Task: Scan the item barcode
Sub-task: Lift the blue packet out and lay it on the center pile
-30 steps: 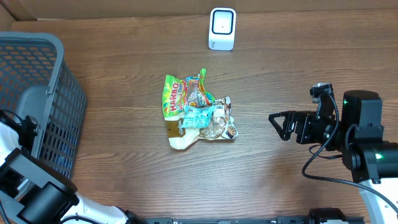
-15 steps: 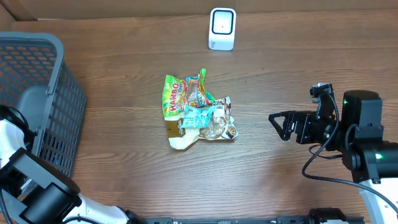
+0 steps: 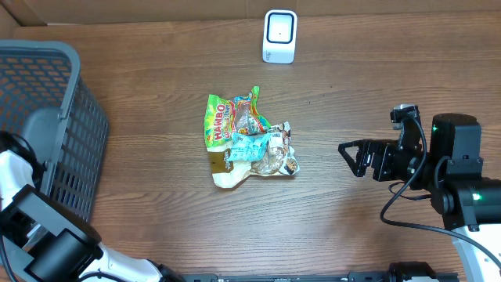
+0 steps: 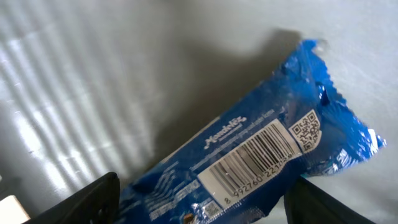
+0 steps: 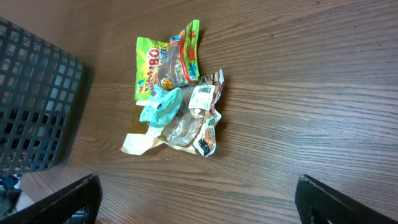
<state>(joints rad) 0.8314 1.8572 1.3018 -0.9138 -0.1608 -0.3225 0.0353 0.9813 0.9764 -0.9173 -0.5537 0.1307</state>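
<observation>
- Overhead view: a brown wooden table (image 3: 156, 78) carries a grey mesh basket (image 3: 47, 59) at its left edge and a small white scanner (image 3: 279, 35) standing at the far edge, near the middle.
- Between them, in the middle of the table, lies a loose pile of snack packets (image 3: 249, 141). A green Haribo bag (image 3: 219, 121) is on its far-left side, with a light blue packet and clear wrappers bunched against it.
- Your right gripper (image 3: 350, 157) hovers above bare wood to the right of the pile, well apart from it and pointing toward it. Its fingers (image 5: 62, 199) are spread wide with nothing between them.
- Right wrist view: the same pile sits ahead of those fingers, with a corner of the basket at the left.
- Your left arm comes up from the near-left corner beside the basket. Its fingers cannot be made out from overhead.
- Left wrist view: a blue packet (image 4: 249, 149) lies slanted on a pale grey surface streaked with bands of light.
- The packet's white barcode (image 4: 255, 158) faces the camera, with a QR code (image 4: 306, 129) just beside it.
- Your left gripper (image 4: 199, 202) is released. Its dark fingertips (image 4: 93, 199) stand wide apart at the bottom corners, and the packet's lower end lies between them with no pinch visible.
</observation>
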